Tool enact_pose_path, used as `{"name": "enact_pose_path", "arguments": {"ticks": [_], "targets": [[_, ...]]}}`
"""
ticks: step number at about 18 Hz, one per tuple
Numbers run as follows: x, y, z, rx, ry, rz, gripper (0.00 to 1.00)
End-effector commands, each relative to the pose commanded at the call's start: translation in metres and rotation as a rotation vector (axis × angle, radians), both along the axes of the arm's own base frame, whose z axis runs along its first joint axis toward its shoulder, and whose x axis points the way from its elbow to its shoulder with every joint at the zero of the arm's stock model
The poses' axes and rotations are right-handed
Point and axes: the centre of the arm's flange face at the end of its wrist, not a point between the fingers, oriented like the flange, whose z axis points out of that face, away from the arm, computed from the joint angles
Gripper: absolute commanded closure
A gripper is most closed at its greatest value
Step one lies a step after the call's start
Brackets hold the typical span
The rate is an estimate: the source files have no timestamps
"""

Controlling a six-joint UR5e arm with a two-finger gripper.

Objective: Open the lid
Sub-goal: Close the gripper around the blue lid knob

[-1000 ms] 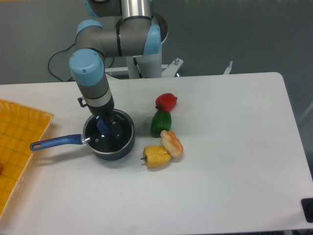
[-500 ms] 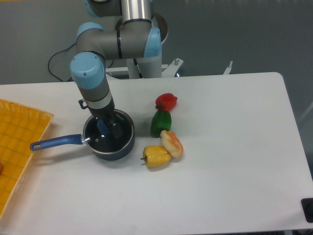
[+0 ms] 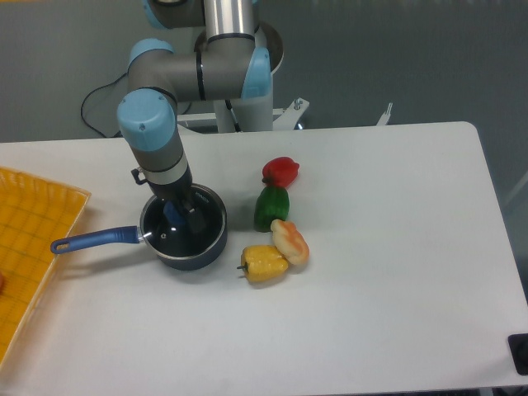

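Your gripper is sitting down on the lid of the saucepan.

The lid is lying flat on the pan toward the table's left edge, and the dark fingers seem to be closing around its blue knob, though you cannot tell for sure from this angle. Three peppers, red, green and yellow, and a bread roll are lying just right of the pan. A yellow tray is overhanging the left edge.

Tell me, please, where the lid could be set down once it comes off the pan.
The table is bare right of the peppers and bread roll to its right edge, and along the front below the pan. It is crowded between pan and peppers, and left, where the handle nears the yellow tray.
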Motion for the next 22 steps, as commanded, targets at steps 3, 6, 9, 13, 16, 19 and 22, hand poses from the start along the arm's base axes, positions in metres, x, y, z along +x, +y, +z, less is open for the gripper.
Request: {"name": "enact_pose_path", "arguments": {"ticks": [3, 6, 9, 13, 16, 19, 22], "targets": [[0.0, 0.0, 0.0, 0.0, 0.0, -0.002, 0.07], [0.0, 0.0, 0.0, 0.0, 0.0, -0.002, 0.19], [0.0, 0.0, 0.0, 0.0, 0.0, -0.002, 0.3], [0.0001, -0.0001, -0.0001, -0.001, -0.001, -0.003, 0.41], [0.0, 0.0001, 0.0013, 0.001, 0.001, -0.003, 0.48], [-0.0012, 0.0009, 0.0042, 0.008, 0.001, -0.003, 0.54], [-0.0036, 0.0017, 0.0078, 0.014, 0.006, -0.003, 0.54]]}}
